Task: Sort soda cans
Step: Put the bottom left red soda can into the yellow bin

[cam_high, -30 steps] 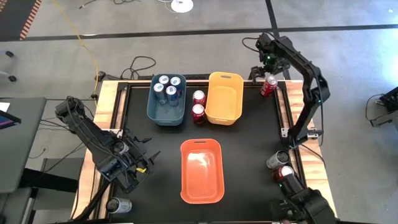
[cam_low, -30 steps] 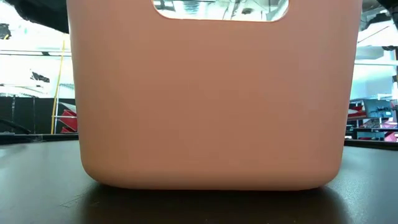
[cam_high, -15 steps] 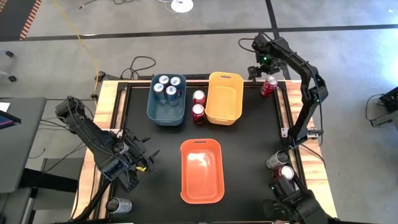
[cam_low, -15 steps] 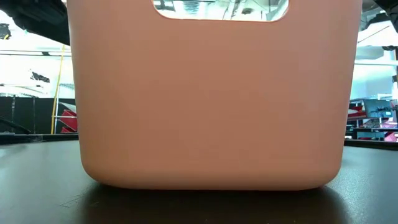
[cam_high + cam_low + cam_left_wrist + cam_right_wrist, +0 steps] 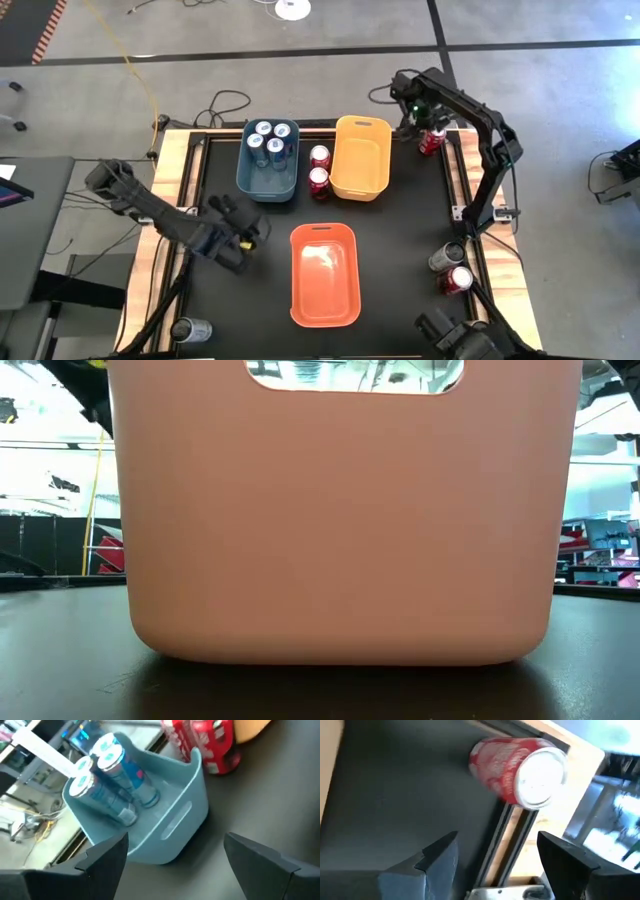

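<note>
Blue bin (image 5: 268, 160) stands at the far edge of the tabletop (image 5: 400, 250), left of centre, with four blue cans (image 5: 272, 142) upright inside. The yellow bin (image 5: 361, 158) stands just to its right at the same edge, nothing visible in it. Two red cans (image 5: 319, 168) stand upright on the mat in the gap between these bins, one behind the other. The orange bin (image 5: 324, 275) sits near the middle of the near half; in the low view its wall (image 5: 340, 520) fills almost the whole picture. A further red can (image 5: 430, 140) stands at the far right corner, on the frame edge. At the right edge, toward the near corner, a silver can (image 5: 444, 257) and a red can (image 5: 459, 280) are close together. One silver can (image 5: 190, 329) stands upright at the near left corner. Left gripper (image 5: 243, 236) is over the mat in the left half, near the orange bin's far left corner, fingers spread and holding nothing; its wrist view looks onto the blue bin and cans. Right gripper (image 5: 411, 118) hangs at the far right corner just beside the corner can, fingers spread, empty; its wrist view shows that can (image 5: 517, 770) ahead of the fingers (image 5: 437, 860), not touching.
</note>
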You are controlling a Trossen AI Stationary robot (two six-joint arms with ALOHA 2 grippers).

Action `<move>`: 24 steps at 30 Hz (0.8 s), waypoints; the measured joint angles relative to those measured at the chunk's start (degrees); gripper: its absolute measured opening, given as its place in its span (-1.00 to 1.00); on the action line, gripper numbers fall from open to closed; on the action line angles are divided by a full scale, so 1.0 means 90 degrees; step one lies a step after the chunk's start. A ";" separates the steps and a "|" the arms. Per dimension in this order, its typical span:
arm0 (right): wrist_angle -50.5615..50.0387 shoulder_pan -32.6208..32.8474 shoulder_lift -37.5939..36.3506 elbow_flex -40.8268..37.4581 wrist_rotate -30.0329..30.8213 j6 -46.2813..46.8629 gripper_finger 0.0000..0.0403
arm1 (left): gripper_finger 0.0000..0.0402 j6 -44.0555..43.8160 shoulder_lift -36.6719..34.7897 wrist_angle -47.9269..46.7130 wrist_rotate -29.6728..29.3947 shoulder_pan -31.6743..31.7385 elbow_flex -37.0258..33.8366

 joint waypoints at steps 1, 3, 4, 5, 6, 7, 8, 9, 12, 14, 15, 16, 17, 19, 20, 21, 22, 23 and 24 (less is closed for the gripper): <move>0.0029 0.0048 0.0000 0.0000 -0.0014 -0.0201 0.40 | 0.62 0.0317 -0.0008 0.0153 0.0104 0.0173 0.0000; 0.0046 0.0064 0.0002 0.0060 -0.0002 -0.0274 0.40 | 0.62 0.1023 -0.0030 0.0526 0.0325 0.0468 0.0002; 0.0039 0.0036 0.0001 0.0087 0.0012 -0.0214 0.40 | 0.62 0.1346 -0.0050 0.0730 0.0471 0.0584 0.0002; 0.0103 -0.0015 -0.0002 0.0109 0.0032 -0.0114 0.40 | 0.62 0.1716 -0.0074 0.0978 0.0602 0.0709 0.0002; 0.0180 -0.0085 -0.0005 0.0111 0.0039 -0.0012 0.40 | 0.62 0.2106 -0.0086 0.1234 0.0733 0.0831 0.0002; 0.0256 -0.0171 -0.0002 0.0109 0.0039 0.0112 0.40 | 0.62 0.2476 -0.0088 0.1484 0.0898 0.0928 0.0003; 0.0293 -0.0267 0.0000 0.0109 0.0057 0.0277 0.40 | 0.62 0.2789 -0.0092 0.1706 0.1081 0.1031 0.0005; 0.0325 -0.0372 0.0000 0.0109 0.0063 0.0474 0.40 | 0.62 0.3041 -0.0101 0.1864 0.1260 0.1115 0.0005; 0.0348 -0.0675 0.0000 0.0059 0.0047 0.0890 0.40 | 0.62 0.3594 -0.0152 0.2093 0.1661 0.1351 0.0014; 0.0402 -0.0864 0.0003 0.0012 0.0028 0.0966 0.40 | 0.62 0.3800 -0.0188 0.2070 0.1828 0.1487 0.0022; 0.0497 -0.0885 0.0005 0.0012 0.0007 0.1032 0.40 | 0.62 0.3891 -0.0209 0.2070 0.1881 0.1552 0.0022; 0.0643 -0.0888 0.0004 0.0013 -0.0021 0.1112 0.40 | 0.62 0.3979 -0.0244 0.2078 0.1919 0.1616 0.0022; 0.0785 -0.0897 0.0005 0.0017 -0.0195 0.1171 0.40 | 0.62 0.4040 -0.0286 0.2073 0.1994 0.1674 0.0024; 0.1025 -0.0959 0.0045 0.0017 -0.0727 0.1230 0.40 | 0.62 0.4102 -0.0359 0.2043 0.2125 0.1752 0.0024; 0.1095 -0.0998 0.0071 0.0017 -0.0885 0.1238 0.40 | 0.62 0.4132 -0.0390 0.2042 0.2180 0.1770 0.0024; 0.1107 -0.1014 0.0087 0.0017 -0.0927 0.1244 0.40 | 0.62 0.4169 -0.0425 0.2031 0.2188 0.1780 0.0024; 0.1090 -0.1029 0.0097 0.0017 -0.0909 0.1278 0.40 | 0.62 0.4179 -0.0461 0.2013 0.2195 0.1780 0.0024; 0.1054 -0.1039 0.0108 0.0017 -0.0833 0.1379 0.40 | 0.62 0.4181 -0.0488 0.1995 0.2200 0.1774 0.0024; 0.1024 -0.1054 0.0137 0.0017 -0.0741 0.1501 0.40 | 0.62 0.4188 -0.0521 0.1984 0.2198 0.1772 0.0024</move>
